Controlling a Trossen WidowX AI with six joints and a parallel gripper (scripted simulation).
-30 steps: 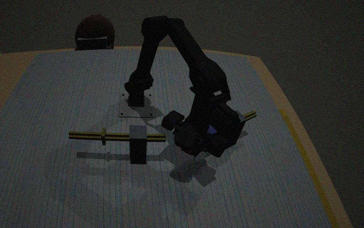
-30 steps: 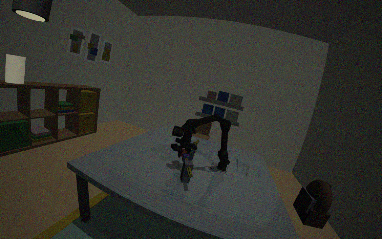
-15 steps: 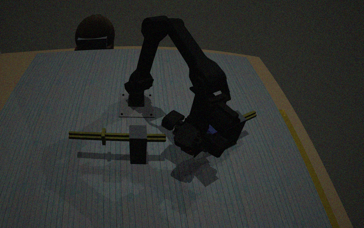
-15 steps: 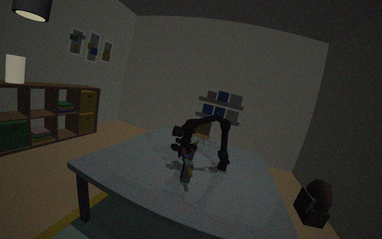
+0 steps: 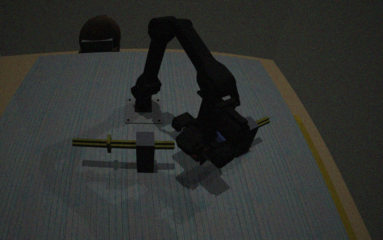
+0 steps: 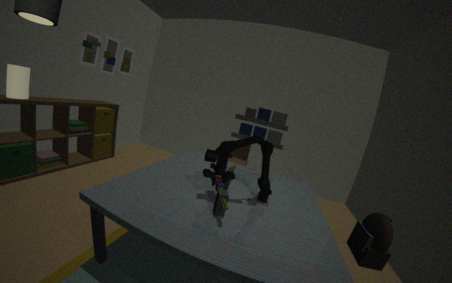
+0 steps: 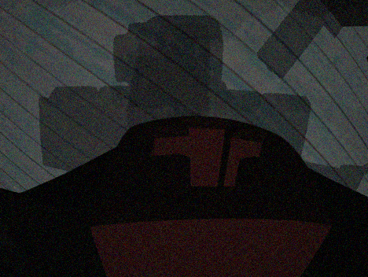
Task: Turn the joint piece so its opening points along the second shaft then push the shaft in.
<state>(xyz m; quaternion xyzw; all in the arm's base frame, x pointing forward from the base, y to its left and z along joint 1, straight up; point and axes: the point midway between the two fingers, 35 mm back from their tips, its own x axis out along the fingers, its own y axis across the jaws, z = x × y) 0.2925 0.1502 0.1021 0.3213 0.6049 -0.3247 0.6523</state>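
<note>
While the second shaft [image 5: 90,142] lay at centre left through its block [image 5: 145,145] on the table [image 5: 56,93], its tip stopped short of the arm. Right of centre, the pincer [image 5: 207,152] was clenched on the joint piece [image 7: 206,155]; the fixed shaft [image 5: 262,121] projected beyond.

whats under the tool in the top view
Mostly covered. The tool, shut on the joint piece, hides that piece and most of the fixed shaft; only the shaft's yellow end sticks out behind it. Below lie shadows on the table.
</note>
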